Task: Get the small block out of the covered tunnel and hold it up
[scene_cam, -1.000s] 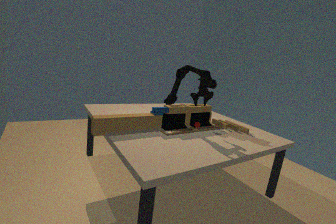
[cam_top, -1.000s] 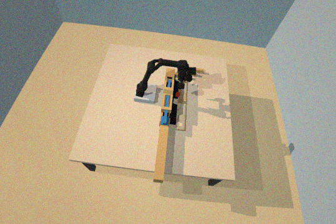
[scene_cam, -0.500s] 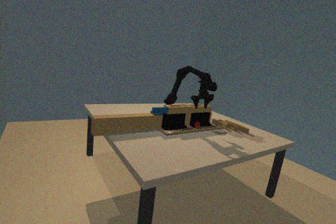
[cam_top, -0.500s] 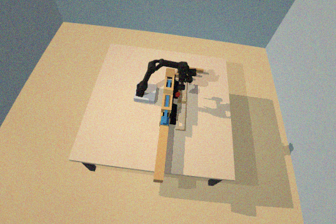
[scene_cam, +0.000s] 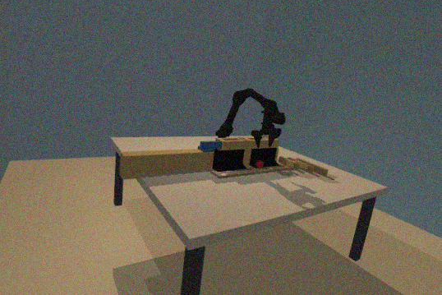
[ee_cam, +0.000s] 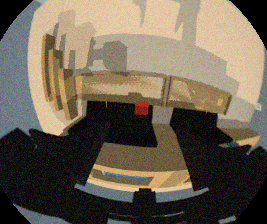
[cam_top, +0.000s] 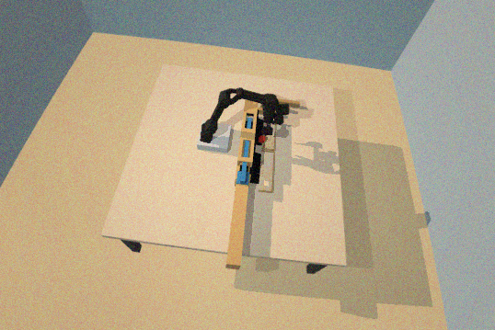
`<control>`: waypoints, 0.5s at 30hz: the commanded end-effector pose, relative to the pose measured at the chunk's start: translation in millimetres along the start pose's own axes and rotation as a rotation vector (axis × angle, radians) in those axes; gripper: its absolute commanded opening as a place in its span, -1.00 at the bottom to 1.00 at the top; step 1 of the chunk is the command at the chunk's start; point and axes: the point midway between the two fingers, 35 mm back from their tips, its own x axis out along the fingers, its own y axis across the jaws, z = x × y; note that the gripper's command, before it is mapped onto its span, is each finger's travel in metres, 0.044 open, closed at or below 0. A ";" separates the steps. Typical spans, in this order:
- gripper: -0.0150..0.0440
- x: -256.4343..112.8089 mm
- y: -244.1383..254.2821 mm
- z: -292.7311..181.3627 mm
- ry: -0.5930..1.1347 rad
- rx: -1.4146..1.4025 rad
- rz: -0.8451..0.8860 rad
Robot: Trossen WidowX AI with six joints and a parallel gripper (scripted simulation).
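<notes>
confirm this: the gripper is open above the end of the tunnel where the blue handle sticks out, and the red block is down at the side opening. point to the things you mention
Wrong end: in the exterior view the open gripper [scene_cam: 264, 144] is over the end away from the blue handle [cam_top: 243, 175] [scene_cam: 209, 146]. The red block [cam_top: 262, 139] [scene_cam: 260, 163] [ee_cam: 141, 108] is at the side opening.

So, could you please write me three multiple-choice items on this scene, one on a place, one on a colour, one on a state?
1. Where is the small red block?
A) On the floor
B) At a dark opening of the tan tunnel structure
C) Beside a table leg

2. What colour is the robot arm?
A) Black
B) Orange
C) White

3. How is the pincer?
A) Shut on a rod
B) Shut, empty
C) Open, empty

1 B: the exterior view shows it there.
2 A: its links are black.
3 C: its fingers stand apart, nothing between.
</notes>
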 end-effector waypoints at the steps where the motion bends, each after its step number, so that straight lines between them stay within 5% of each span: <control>1: 1.00 10.8 0.1 -1.3 0.013 -0.001 0.000; 15: 1.00 34.1 0.3 -0.3 0.013 -0.001 0.000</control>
